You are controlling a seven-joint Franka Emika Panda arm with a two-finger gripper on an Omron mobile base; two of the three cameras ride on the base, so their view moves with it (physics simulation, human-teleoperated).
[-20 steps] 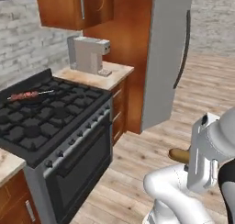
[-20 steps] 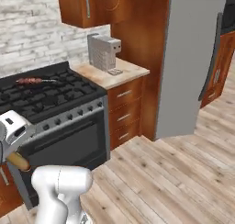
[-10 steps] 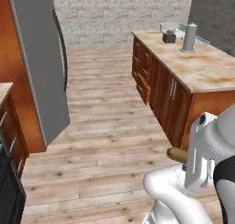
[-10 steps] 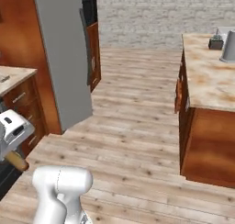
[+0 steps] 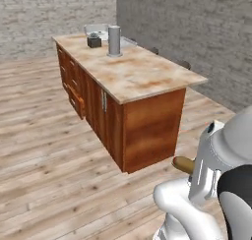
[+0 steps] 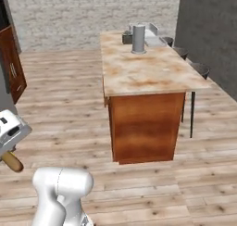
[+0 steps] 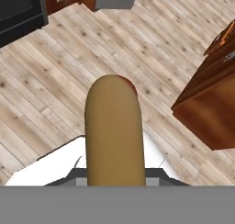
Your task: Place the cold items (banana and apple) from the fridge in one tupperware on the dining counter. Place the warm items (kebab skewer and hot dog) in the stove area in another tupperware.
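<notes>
Fingers were hidden under the tan bun with its red-brown sausage, the hot dog; gripper was clamped nearly closed on it, probably at the near end; it was carried low over the wood floor, clear for driving; the long beige-and-rust marbled dining counter lay ahead, trays indistinct at its far end.

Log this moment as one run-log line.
phase: carrying | hand: shut on hot dog | base: facing dining counter | hot dog: not yet placed

light: even, bright | shadows: faint | glare: none | render soft, slightly blurry, low detail
</notes>
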